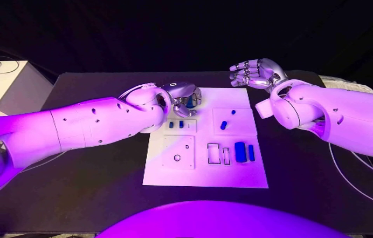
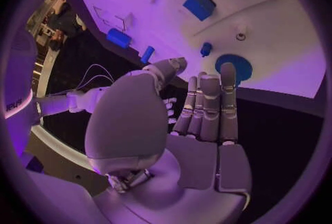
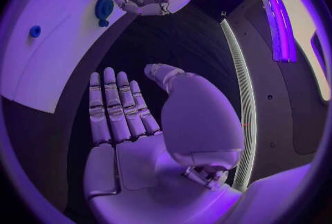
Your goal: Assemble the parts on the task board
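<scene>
While the left hand [image 1: 180, 99] hovers over the far edge of the task board [image 1: 206, 176], its fingers [image 2: 207, 108] lie curled and loosely together, holding nothing; a round blue part [image 2: 232, 67] sits just beyond their tips. Off the board's far corner, the right hand [image 1: 255, 74] has its fingers [image 3: 114, 105] extended and empty. Reaching down from here, the broad fingertips could nudge neighbouring small parts [image 1: 175, 123] out of their seats

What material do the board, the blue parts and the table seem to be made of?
Board: likely plastic or coated metal; white, smooth, flat, with cut recesses.
Blue parts: probably moulded plastic; even colour, rounded edges, slight sheen in the left wrist view.
Table: black and matte, with no glare; the material itself cannot be told.
</scene>
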Action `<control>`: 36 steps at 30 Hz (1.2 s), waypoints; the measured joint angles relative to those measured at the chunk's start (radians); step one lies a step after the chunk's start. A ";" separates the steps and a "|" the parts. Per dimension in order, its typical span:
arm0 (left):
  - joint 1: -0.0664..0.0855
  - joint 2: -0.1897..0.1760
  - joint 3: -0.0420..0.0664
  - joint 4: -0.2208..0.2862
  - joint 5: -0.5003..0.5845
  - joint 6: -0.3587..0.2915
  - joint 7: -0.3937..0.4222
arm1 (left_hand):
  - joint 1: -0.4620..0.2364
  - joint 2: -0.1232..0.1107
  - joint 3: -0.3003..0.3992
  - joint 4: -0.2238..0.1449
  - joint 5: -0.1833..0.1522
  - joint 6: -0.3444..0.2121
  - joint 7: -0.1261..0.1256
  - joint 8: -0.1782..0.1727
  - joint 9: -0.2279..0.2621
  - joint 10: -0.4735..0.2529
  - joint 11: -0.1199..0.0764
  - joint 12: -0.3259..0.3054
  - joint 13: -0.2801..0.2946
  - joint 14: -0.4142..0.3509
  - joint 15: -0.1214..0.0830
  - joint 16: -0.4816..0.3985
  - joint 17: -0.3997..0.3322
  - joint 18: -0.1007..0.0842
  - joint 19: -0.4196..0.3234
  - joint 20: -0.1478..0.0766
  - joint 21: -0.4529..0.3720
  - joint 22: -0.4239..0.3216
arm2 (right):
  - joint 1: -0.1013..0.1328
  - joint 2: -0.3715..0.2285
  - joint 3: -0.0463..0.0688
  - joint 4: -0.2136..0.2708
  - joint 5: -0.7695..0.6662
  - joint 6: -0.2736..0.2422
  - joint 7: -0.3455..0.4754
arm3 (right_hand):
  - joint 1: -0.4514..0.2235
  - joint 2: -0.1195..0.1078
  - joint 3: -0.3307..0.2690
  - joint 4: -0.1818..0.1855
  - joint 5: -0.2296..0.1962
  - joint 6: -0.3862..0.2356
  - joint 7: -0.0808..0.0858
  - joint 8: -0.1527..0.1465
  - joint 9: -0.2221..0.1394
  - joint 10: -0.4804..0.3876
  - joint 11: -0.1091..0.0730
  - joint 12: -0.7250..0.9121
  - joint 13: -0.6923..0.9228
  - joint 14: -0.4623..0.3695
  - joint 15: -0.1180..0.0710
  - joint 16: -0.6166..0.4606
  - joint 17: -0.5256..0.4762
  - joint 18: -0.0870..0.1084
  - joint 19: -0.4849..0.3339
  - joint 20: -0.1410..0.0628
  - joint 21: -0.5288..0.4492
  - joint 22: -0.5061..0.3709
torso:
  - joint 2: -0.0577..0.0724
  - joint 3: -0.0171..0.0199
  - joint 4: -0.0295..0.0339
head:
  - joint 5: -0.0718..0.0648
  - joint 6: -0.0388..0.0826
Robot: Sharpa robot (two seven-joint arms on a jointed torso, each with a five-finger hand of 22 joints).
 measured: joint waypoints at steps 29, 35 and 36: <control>-0.001 0.062 -0.009 -0.063 -0.140 0.083 -0.078 | 0.051 0.021 0.011 0.007 -0.010 0.113 -0.025 -0.043 -0.106 0.062 -0.015 -0.037 -0.075 0.025 -0.015 0.093 0.028 0.000 0.016 -0.009 0.032 0.018 | 0.000 -0.001 0.000 0.004 -0.047 0.001 0.004 | 0.000 0.000 -0.001 -0.007 0.000 0.000 0.000 0.000 -0.001 0.000 0.000 0.000 0.000 0.000 0.000 0.000 -0.002 0.000 0.000 0.000 0.000 -0.003 | 0.001 -0.0010 0.0002 | -0.005 0.000; -0.002 0.066 -0.010 -0.067 -0.140 0.110 -0.078 | 0.051 0.021 0.014 0.007 -0.010 0.142 -0.030 -0.054 -0.122 0.097 -0.025 -0.038 -0.086 0.041 -0.020 0.117 0.055 0.000 0.018 -0.011 0.046 0.031 | 0.000 0.001 0.000 0.004 -0.050 0.001 0.005 | 0.000 0.000 0.002 -0.010 0.000 0.000 0.000 0.000 -0.001 0.000 0.000 0.000 0.000 0.000 0.000 0.000 -0.003 0.000 0.000 0.000 0.000 -0.004 | 0.001 -0.0010 0.0012 | -0.005 0.000; -0.002 0.066 -0.010 -0.067 -0.140 0.114 -0.078 | 0.051 0.021 0.014 0.007 -0.010 0.143 -0.030 -0.054 -0.123 0.097 -0.025 -0.042 -0.087 0.041 -0.020 0.117 0.055 0.000 0.018 -0.011 0.046 0.031 | 0.000 0.001 0.000 0.003 -0.050 0.001 0.006 | 0.000 0.000 0.002 -0.010 0.000 0.000 0.000 0.000 -0.001 0.000 0.000 0.000 0.000 0.000 0.000 0.000 -0.003 0.000 0.000 0.000 0.000 -0.004 | 0.000 -0.0010 0.0012 | -0.005 0.000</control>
